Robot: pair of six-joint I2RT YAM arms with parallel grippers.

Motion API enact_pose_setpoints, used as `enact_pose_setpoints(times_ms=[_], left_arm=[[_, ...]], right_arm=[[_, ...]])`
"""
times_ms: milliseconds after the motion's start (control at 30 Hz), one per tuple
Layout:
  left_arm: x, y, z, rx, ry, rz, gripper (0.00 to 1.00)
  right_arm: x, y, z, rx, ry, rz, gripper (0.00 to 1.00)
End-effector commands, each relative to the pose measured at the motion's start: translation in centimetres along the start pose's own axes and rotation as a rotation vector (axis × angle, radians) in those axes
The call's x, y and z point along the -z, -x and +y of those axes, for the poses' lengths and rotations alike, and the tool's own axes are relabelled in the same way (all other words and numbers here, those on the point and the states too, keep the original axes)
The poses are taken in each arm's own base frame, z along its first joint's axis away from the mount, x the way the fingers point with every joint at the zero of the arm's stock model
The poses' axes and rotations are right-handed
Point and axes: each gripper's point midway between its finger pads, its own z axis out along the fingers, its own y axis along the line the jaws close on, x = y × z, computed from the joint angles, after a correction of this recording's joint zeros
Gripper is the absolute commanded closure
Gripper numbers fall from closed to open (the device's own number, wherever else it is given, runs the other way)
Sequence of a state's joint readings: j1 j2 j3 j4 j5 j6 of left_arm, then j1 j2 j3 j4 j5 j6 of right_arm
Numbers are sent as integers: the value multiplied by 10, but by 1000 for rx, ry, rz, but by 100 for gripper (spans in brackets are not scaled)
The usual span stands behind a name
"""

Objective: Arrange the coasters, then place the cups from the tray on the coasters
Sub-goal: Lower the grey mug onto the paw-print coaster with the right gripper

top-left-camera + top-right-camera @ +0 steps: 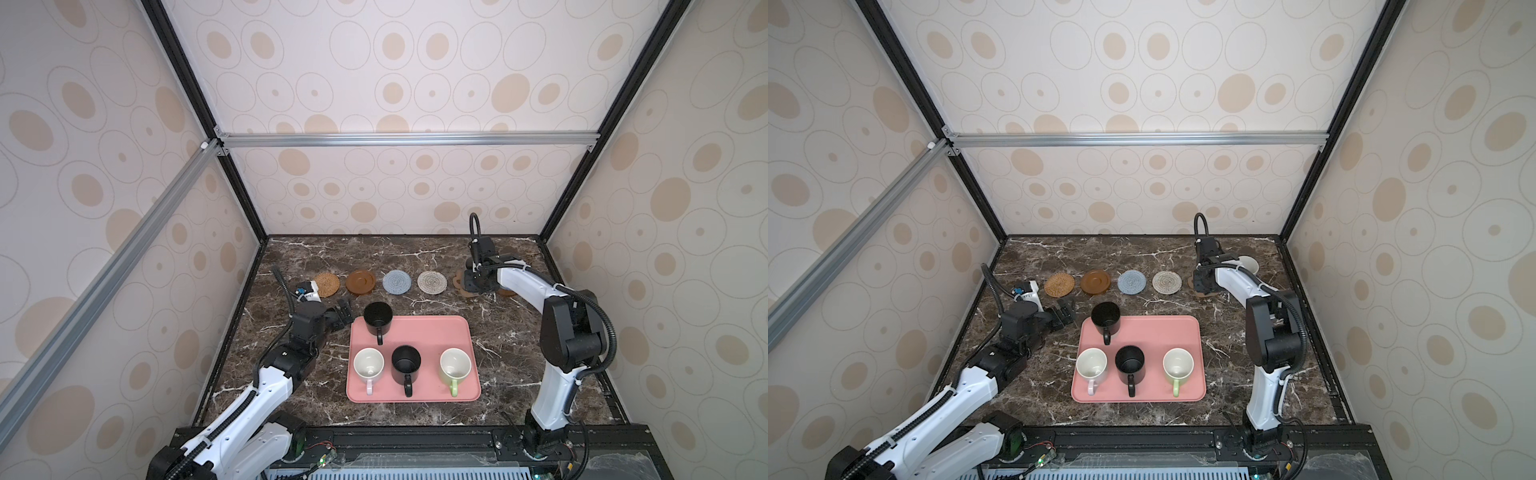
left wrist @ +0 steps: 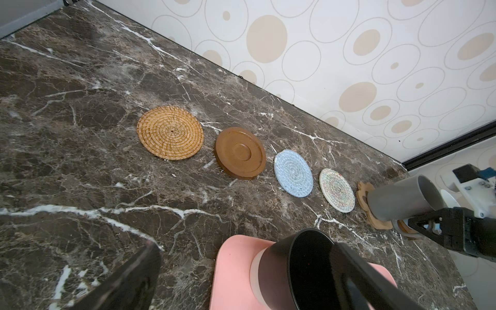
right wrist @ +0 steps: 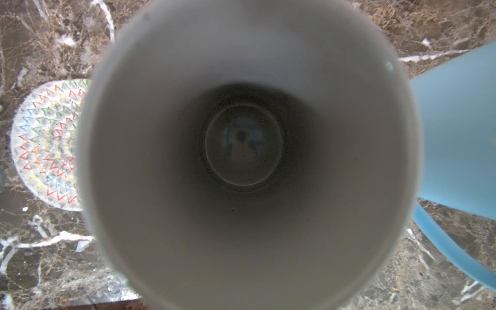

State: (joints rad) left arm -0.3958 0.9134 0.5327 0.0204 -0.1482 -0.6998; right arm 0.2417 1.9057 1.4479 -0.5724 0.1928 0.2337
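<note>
Upper right of both top views: right gripper pinched together on the handle of the grey mug, over the paw coaster; contact with it hard to call. Stands mouth up, long axis vertical, gaping straight into the right wrist camera. Tight quarters: light blue mug just beside it on one flank, cream-grey coaster on the other, second brown disc peeking out under the arm.

Along the upper middle of the marble table, a straight bare row: rattan coaster, brown disc, blue-grey coaster.

Lower centre, pink tray with four mugs upright: corner black mug at its upper left corner, middle black mug, pink mug, green mug. Handles all aimed at the lower edge of the frame.

Left gripper spread wide and empty, just left of the corner black mug; one finger crossing that mug in the left wrist view.
</note>
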Motion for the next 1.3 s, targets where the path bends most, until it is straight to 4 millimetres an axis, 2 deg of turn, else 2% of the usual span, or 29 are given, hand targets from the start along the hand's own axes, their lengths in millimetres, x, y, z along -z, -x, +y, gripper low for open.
enact_pose_setpoints(times_ms=[0, 233, 467, 867, 1267], left_arm=[[4, 7, -3, -4, 0, -20, 0], [4, 7, -3, -3, -2, -22, 0], [4, 6, -3, -2, -1, -22, 0], [4, 6, -3, 1, -4, -24, 0], [5, 5, -2, 5, -7, -25, 0]], right_arm=[[5, 21, 0, -10, -4, -73, 78], [7, 19, 0, -16, -2, -69, 70], [14, 21, -1, -17, 4, -78, 68], [18, 13, -11, 6, -45, -59, 67], [20, 13, -15, 13, -68, -56, 68]])
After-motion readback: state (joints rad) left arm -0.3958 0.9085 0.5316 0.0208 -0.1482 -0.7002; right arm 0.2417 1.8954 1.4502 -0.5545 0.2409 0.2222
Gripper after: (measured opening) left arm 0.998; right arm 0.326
